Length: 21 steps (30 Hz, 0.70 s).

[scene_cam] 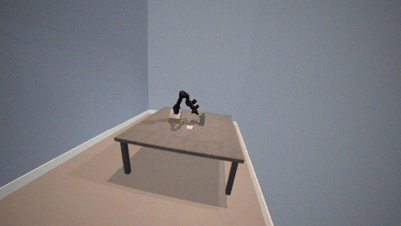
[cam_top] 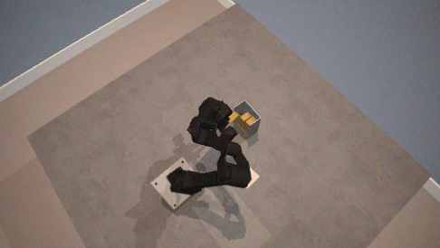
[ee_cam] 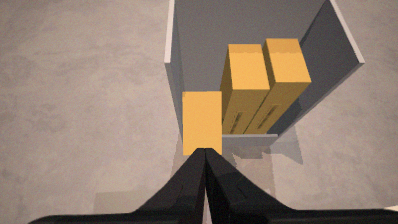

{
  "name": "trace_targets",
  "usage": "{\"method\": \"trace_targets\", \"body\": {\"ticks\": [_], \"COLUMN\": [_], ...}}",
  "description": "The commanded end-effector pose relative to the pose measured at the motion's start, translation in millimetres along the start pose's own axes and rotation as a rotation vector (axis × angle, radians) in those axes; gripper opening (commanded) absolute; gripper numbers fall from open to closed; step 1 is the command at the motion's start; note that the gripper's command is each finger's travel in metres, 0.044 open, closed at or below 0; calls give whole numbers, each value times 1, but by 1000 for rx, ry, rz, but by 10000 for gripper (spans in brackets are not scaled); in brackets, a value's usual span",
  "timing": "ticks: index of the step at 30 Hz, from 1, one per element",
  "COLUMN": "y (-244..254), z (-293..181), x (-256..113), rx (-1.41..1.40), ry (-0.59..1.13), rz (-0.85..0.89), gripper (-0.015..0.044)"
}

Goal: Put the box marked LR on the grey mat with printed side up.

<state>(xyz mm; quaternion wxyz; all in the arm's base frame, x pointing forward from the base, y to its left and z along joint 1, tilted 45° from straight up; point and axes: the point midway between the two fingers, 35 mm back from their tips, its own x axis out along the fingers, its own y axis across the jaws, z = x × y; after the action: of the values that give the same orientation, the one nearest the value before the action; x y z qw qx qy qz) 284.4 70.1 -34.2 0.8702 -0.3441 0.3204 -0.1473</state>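
Clenched claw (cam_top: 226, 113) (scene_cam: 197, 112) (ee_cam: 204, 155) hides near end of one box (cam_top: 234, 117) (ee_cam: 202, 120); two others (cam_top: 247, 119) (ee_cam: 248, 70), at one o'clock from it, show unreadable print.

— What's under the hand?
— A mottled grey-brown bench (cam_top: 317, 136) (scene_cam: 186, 140) (ee_cam: 75, 100), dark-legged.
— And beyond?
— Plain blue-grey walls (cam_top: 362, 54) (scene_cam: 309, 82), pale skirting (cam_top: 68, 47) (scene_cam: 54, 165), pinkish-tan floor (cam_top: 90, 72) (scene_cam: 124, 206); shadows fall beneath the bench.

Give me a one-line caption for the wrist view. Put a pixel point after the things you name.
Closed black jaws at the nearest of three orange-yellow rectangular boxes by a grey open-topped bin (ee_cam: 169, 35).
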Motion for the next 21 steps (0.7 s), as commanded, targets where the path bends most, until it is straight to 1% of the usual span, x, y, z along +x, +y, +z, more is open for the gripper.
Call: {"method": "trace_targets", "body": {"ticks": [1,13,21], "y": [0,0,3], "z": [0,0,3], "x": [0,0,1], "rx": [0,0,152], "ry": [0,0,27], "rz": [0,0,3], "gripper": [0,0,210]}}
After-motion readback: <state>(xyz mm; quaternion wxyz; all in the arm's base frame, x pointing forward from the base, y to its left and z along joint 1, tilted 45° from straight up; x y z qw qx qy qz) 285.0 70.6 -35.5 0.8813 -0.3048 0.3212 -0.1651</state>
